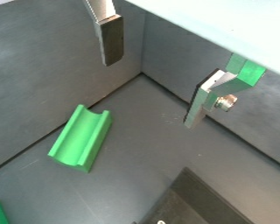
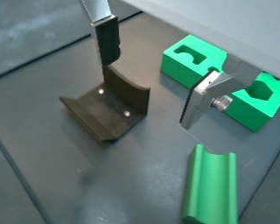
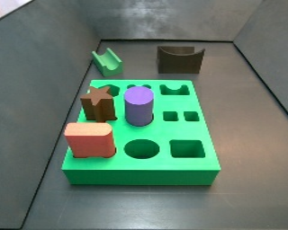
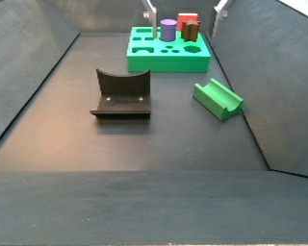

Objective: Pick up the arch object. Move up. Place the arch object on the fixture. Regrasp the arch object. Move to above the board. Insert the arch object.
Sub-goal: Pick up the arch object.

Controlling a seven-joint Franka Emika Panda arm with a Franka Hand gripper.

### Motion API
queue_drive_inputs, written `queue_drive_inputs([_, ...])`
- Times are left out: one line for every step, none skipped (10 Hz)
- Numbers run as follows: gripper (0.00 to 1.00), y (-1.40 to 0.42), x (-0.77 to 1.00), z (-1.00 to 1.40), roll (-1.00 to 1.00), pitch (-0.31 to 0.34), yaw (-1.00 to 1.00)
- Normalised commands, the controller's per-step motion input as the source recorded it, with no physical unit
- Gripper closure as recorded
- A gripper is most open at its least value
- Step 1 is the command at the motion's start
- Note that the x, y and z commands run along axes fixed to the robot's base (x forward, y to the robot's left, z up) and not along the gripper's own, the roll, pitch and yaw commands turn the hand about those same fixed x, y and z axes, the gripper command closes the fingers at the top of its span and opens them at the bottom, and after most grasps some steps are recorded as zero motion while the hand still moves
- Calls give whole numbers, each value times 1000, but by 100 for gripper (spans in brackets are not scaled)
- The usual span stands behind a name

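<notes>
Gripper: the two-finger silver-plate gripper (image 1: pixel 154 74) hung high above the floor, jaws spread wide, nothing between them.
Arch object: the small muted-green notched block (image 1: pixel 81 136) lay on the dark floor, groove up, near the wall, well apart from the dark U-topped fixture (image 4: pixel 122 95).
Board: the bright green slab (image 3: pixel 183 162) stood apart.
Advice: descend centred, fingers straddling its long sides, closing squarely.

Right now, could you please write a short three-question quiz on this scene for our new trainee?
1. True or false: the gripper holds the arch object.
2. The arch object lies on: A) the fixture B) the floor C) the board.
3. How many pegs stand in the board?

Key: 1 false, its fingers are open and empty, above the floor. 2 B. 3 three.
</notes>
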Motion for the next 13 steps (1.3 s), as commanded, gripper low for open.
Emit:
queue_drive_inputs([0,-491,-46,-746,161,110,717])
queue_drive_inputs([0,-491,-46,-746,163,110,717])
queue_drive_inputs([0,-489,-46,-751,163,113,720])
queue_drive_inputs([0,-483,-71,-774,163,104,720])
queue_drive_inputs([0,-397,-280,-923,149,41,686])
queue_drive_inputs([0,-60,-597,-951,0,0,617])
queue_drive_inputs([0,54,-786,-711,0,0,406])
queue_drive_inputs([0,94,-849,-649,0,0,340])
queue_drive_inputs([0,114,-840,-489,0,27,280])
queue_drive_inputs([0,0,-803,-623,89,0,323])
queue_drive_inputs([0,0,-406,-494,0,-114,186])
queue_drive_inputs([0,0,-206,-540,0,-176,131])
queue_drive_inputs([0,-31,-200,-597,0,-229,134])
